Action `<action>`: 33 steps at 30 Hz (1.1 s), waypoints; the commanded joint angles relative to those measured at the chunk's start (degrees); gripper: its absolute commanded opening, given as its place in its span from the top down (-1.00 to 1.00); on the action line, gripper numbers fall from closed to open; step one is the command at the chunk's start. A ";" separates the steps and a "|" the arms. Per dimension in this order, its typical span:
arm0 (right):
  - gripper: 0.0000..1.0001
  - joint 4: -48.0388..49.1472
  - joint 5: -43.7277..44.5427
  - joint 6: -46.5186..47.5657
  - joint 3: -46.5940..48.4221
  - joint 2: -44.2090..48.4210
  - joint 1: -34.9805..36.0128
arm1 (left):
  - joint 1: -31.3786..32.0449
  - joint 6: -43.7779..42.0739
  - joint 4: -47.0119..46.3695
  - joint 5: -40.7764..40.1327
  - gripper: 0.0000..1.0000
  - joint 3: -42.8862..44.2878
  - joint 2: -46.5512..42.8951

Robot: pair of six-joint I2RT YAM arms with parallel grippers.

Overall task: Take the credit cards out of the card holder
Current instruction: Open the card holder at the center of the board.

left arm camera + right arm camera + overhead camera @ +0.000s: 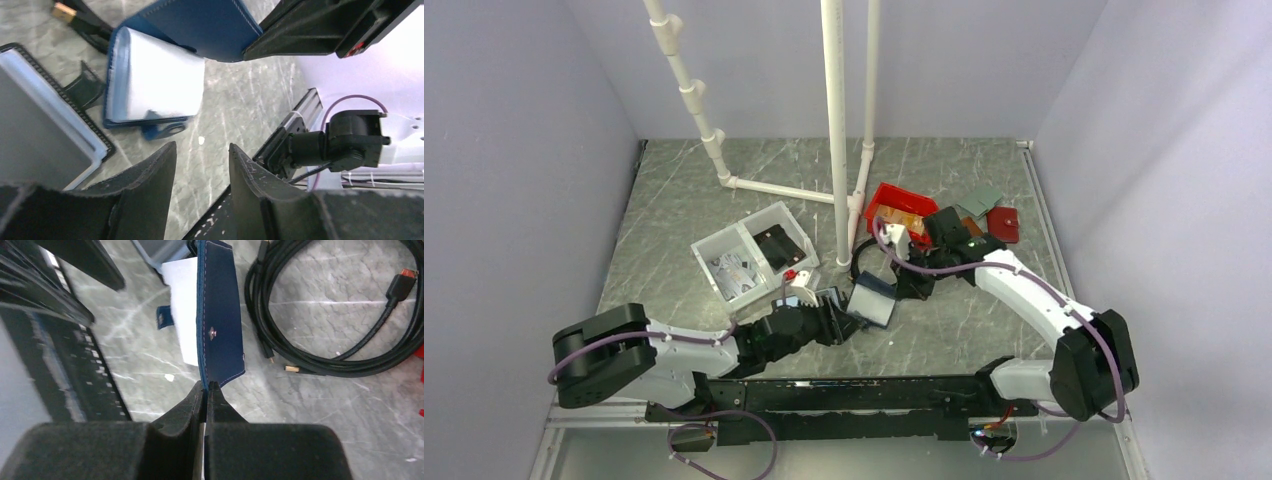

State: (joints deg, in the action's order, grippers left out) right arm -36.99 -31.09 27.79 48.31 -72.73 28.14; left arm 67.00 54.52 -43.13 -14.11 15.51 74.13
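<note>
The navy-blue card holder (871, 299) lies opened on the table between the two arms, its pale light-blue inside (155, 80) facing up. Its navy flap (220, 325) stands raised, and my right gripper (206, 385) is shut on the flap's lower edge. In the left wrist view the right gripper's black fingers (300, 35) hold that flap from the upper right. My left gripper (202, 150) stands open just short of the holder's small tab (167, 130), with only bare table between its fingers. The credit cards are hidden; none shows in the holder.
A black-edged folio (40, 115) lies right beside the holder. A white two-part bin (754, 255) stands behind it, and a red bin (894, 205) at the back right. A coiled black cable (340, 315) lies by the right gripper. White pipes (834, 130) rise mid-table.
</note>
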 commanded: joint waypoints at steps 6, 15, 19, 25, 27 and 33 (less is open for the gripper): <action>1.00 -9.19 -21.59 -10.42 7.81 -8.22 -8.45 | -3.12 -1.53 -3.51 6.78 -0.02 7.67 6.42; 1.00 -18.72 -25.95 -15.61 11.51 -19.44 -15.26 | -6.88 4.35 0.45 9.39 -0.15 11.69 13.23; 1.00 -13.87 -19.33 -24.90 7.94 -18.80 -15.54 | -6.89 5.74 1.95 10.86 -0.15 13.38 15.88; 1.00 -7.56 -7.63 -33.31 4.86 -17.50 -15.99 | -6.81 7.57 11.73 10.55 -0.14 16.80 17.19; 1.00 -5.16 -4.58 -34.59 4.03 -17.22 -17.10 | -6.69 7.49 15.68 10.32 -0.14 18.55 16.93; 0.95 -3.98 -3.05 -33.61 4.49 -17.05 -17.92 | -3.92 5.42 23.33 6.55 -0.18 20.35 13.19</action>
State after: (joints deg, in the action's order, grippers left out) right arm -44.95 -37.60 -3.97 52.75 -92.01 10.68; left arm 61.14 60.99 -25.58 -5.23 34.44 90.67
